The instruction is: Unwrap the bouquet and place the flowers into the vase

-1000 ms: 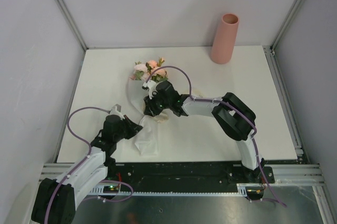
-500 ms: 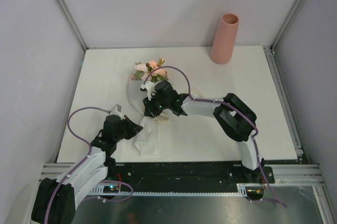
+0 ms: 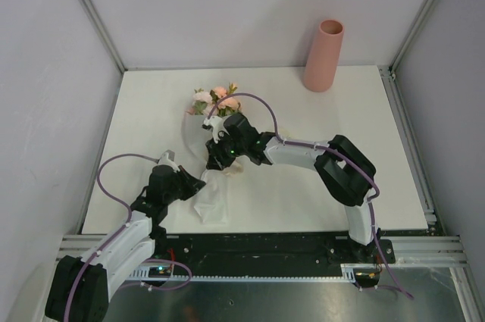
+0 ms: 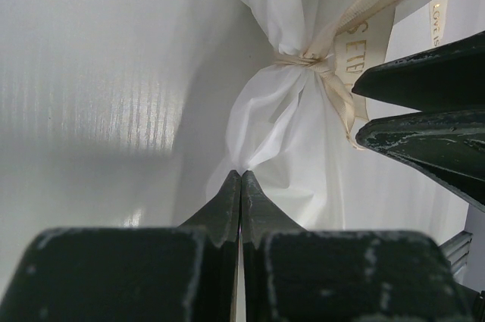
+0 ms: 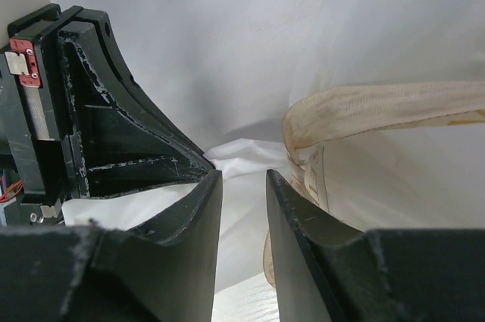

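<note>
Two grippers meet at the narrow end of the bouquet (image 3: 211, 199), which lies on the table (image 3: 341, 117) with its flowers (image 3: 218, 97) pointing to the far side. My left gripper (image 4: 241, 186) is closed tight, its tips pinching a fold of the paper (image 4: 288, 148) below the knot. I judge that grip is there to anchor the wrap so it cannot slide when the tie is pulled. My right gripper (image 5: 242, 186) has its jaws a little apart, straddling paper just beside the ribbon (image 5: 371, 110), with nothing clamped that I can see. It looks lined up to catch the ribbon and loosen it. The paper cone is tied, so the stems sit inside it, heads out. The vase (image 3: 323, 55) stands upright at the far edge, well apart from both arms, and nothing sticks out of its mouth.
</note>
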